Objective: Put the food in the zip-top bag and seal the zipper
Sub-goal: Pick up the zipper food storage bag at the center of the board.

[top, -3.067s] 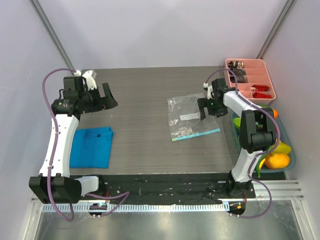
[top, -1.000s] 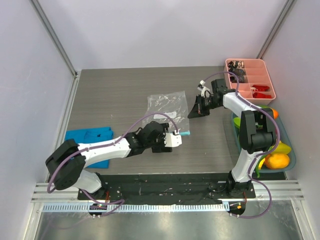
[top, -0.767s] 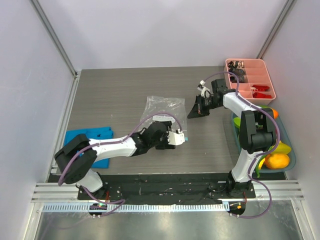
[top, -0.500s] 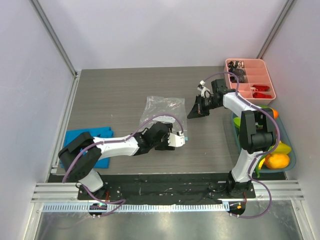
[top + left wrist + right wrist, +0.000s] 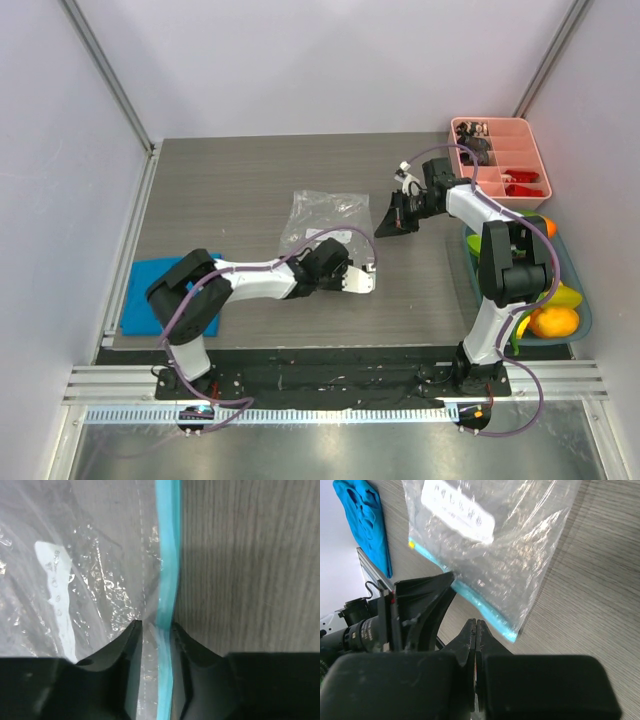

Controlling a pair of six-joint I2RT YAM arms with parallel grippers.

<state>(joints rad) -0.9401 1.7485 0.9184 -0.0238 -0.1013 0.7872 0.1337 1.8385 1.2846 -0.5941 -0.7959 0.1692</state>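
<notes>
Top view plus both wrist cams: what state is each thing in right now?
zip-top bag: empty, lying crinkled.
zipper: between the jaws of the left gripper; sealed or not, cannot tell.
left gripper: partly open, straddling the zipper.
right gripper: shut, empty, beside the bag.
food: outside the bag, piled at the right.
blue cloth: flat, untouched.

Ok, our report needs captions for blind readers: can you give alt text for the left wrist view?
Two black fingers of the left gripper straddle the teal zipper along the edge of a crinkly clear zip-top bag lying on a grey wood-grain table.
</notes>
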